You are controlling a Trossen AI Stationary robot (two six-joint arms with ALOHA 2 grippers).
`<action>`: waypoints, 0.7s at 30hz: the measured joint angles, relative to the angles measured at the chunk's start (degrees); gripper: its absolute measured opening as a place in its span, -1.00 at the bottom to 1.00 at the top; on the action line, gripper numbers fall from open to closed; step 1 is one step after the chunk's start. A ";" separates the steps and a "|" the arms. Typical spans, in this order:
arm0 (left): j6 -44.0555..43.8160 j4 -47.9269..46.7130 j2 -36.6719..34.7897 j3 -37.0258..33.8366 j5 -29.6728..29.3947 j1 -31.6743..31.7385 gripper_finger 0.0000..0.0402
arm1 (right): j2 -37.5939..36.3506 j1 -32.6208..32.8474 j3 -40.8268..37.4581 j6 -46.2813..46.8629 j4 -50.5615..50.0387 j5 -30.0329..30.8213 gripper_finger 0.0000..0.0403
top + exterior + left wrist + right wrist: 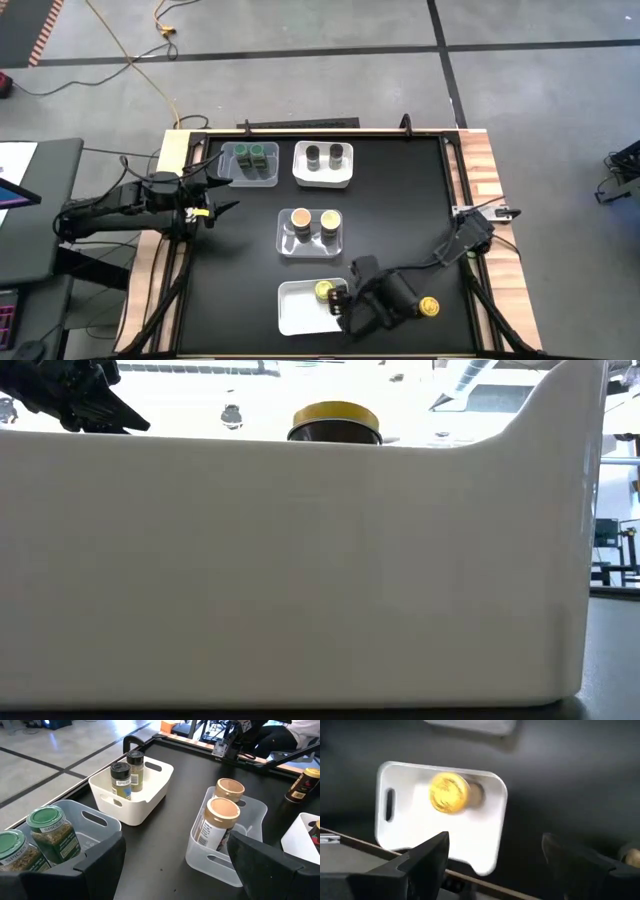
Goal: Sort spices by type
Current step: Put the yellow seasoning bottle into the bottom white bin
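From my remote station: my right claw (345,303) hangs over the near white tray (295,318), fingers spread and holding nothing, with one yellow-lidded jar (325,291) standing inside that tray. The second yellow-lidded jar (428,306) sits on the black bench (400,200) just beside the right arm. The green (249,154), dark grey (324,154) and tan (314,221) pairs fill their own trays. My left claw (222,199) waits wide open, empty, beside the green tray.

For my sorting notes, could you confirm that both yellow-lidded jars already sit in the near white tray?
Not quite: only one yellow-lidded jar sits in the near white tray. The other yellow-lidded jar lies on the table outside it, beside the right arm, as the high view shows.
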 joint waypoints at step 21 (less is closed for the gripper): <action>0.01 0.05 0.01 0.00 0.00 0.00 0.66 | -17.46 11.17 -30.41 15.56 -0.65 -14.61 0.69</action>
